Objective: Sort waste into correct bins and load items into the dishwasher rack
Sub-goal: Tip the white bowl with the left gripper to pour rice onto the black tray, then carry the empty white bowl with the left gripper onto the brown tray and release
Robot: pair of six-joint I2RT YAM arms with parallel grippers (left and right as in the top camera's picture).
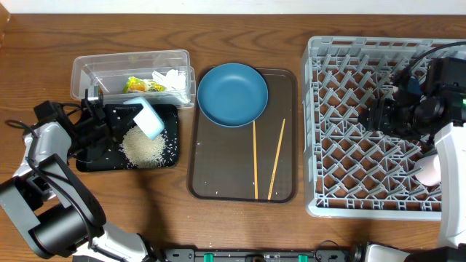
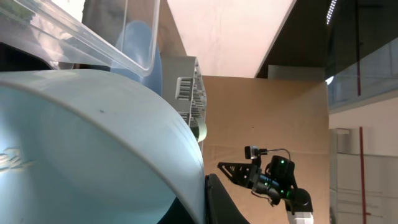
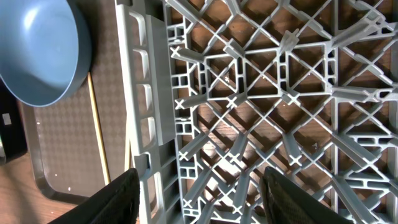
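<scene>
the left arm reaches in low from the table's left edge. the left gripper (image 1: 125, 120) sits over the black tray (image 1: 89, 161), clamped tight on the rim of the pale blue bowl (image 1: 149, 120). the bowl tilts above the rice heap (image 1: 142, 149), close beside the clear tub (image 1: 131, 60). the right gripper (image 3: 202, 199) hovers over the rack (image 3: 261, 93) near its left wall, fingers (image 3: 121, 196) wide apart and empty.
</scene>
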